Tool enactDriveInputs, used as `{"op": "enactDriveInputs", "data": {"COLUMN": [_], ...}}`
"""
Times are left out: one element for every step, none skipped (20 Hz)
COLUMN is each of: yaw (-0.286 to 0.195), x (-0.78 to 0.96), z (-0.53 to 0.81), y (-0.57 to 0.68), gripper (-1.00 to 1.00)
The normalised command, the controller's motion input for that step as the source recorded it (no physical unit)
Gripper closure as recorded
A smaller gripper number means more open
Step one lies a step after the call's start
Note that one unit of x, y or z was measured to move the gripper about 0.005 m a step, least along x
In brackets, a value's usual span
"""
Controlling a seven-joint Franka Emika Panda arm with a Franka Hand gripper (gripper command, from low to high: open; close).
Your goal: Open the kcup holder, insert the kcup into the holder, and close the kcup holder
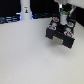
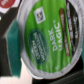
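The kcup (image 2: 46,41), a whitish pod with a green foil top printed "Dark Magic", fills the wrist view close under the camera, and my gripper appears shut on it. Its fingers are only teal tips at the pod's sides. In the exterior view my gripper (image 1: 64,21) hangs just over the black kcup holder (image 1: 61,35) at the exterior view's upper right. The holder's tray sticks out toward the front. The kcup itself is too small to pick out in that view.
A red pod (image 2: 7,4) lies beside the kcup in the wrist view. A white bottle-like object (image 1: 25,11) stands at the back. The pale tabletop (image 1: 30,60) spreads across the front.
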Motion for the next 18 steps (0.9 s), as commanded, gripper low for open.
{"op": "enactDriveInputs", "data": {"yaw": [0.083,0.069,0.042,0.018,0.017,0.029,0.015,0.009,0.003,-0.002,-0.004,-0.002,0.004,0.007,-0.001,-0.007,-0.005,0.002], "x": [-0.08,-0.08,-0.06,-0.03,-0.01,-0.01,0.00,0.01,0.03,0.05,0.07,0.04,0.02,0.01,-0.01,0.01,0.02,0.05], "z": [-0.22,-0.22,-0.22,-0.22,-0.21,-0.24,-0.23,-0.22,-0.20,-0.20,-0.19,-0.20,-0.23,-0.24,-0.22,-0.28,-0.23,-0.24], "y": [0.12,0.08,0.03,0.03,0.02,0.02,-0.01,-0.01,-0.01,-0.02,-0.02,-0.01,0.00,-0.01,0.01,0.00,0.01,0.03], "gripper": [1.00,1.00,1.00,1.00,1.00,1.00,1.00,1.00,1.00,1.00,1.00,1.00,1.00,1.00,1.00,1.00,1.00,1.00]}}
